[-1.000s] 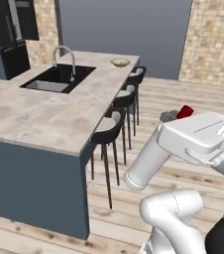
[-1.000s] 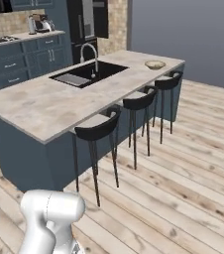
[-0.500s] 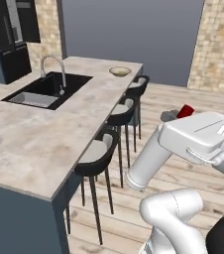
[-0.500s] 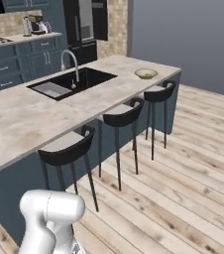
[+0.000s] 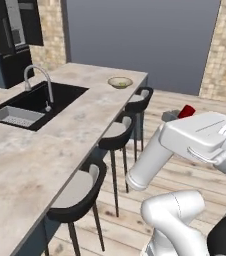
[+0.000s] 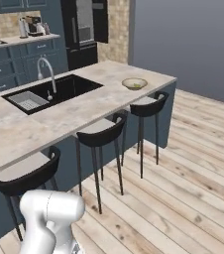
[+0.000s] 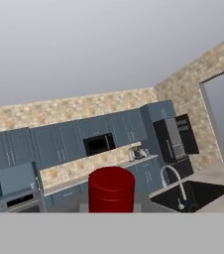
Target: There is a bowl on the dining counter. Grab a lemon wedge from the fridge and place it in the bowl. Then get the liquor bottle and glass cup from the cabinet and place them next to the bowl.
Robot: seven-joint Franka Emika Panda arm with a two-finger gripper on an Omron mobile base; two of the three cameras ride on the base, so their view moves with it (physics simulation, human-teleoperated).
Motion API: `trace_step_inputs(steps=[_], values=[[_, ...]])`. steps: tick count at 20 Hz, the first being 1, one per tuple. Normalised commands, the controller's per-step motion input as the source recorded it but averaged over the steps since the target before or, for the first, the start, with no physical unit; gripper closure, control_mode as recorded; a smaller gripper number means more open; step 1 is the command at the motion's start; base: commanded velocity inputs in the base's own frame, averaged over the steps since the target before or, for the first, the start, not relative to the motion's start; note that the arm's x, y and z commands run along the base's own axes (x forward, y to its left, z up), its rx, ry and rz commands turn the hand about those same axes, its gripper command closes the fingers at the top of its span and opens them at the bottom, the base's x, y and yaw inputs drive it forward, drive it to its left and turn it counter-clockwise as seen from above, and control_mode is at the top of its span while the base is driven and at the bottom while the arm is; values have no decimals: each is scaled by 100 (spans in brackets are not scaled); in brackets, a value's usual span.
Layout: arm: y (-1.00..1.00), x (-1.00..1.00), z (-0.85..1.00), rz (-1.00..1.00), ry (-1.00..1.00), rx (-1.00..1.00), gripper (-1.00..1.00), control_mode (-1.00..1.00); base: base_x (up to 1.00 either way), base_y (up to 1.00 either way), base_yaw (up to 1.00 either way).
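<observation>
A small tan bowl (image 5: 120, 82) (image 6: 134, 84) sits near the far end of the dining counter (image 5: 70, 125) (image 6: 84, 106). Something pale yellow-green lies inside it, too small to name. My gripper (image 5: 182, 113) is raised over the floor to the right of the counter, well short of the bowl. It is shut on the liquor bottle, whose red cap (image 5: 187, 110) (image 7: 111, 191) sticks up at the hand. The bottle's body is hidden behind my arm. The glass cup is out of view. The dark fridge (image 6: 82, 30) (image 5: 15, 35) stands at the back.
Three black bar stools (image 5: 80, 192) (image 6: 101, 134) line the counter's near side. A black sink with a curved faucet (image 5: 37, 82) (image 6: 47, 74) is set in the counter. Blue cabinets (image 7: 59, 141) run along the brick wall. Open wooden floor (image 6: 183, 163) lies to the right.
The whole picture has shifted: the base has driven along the counter toward its far end, so the bowl and stools look nearer. The arm's pose and grip are unchanged.
</observation>
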Motion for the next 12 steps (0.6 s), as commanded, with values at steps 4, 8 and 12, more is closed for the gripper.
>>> trace_step_inputs(steps=[4, 8, 12], values=[[0, 0, 0, 0, 0, 0, 100, 100, 19, -62, 9], [0, 0, 0, 0, 0, 0, 100, 100, 19, -65, 9], [0, 0, 0, 0, 0, 0, 100, 100, 25, -62, 9]])
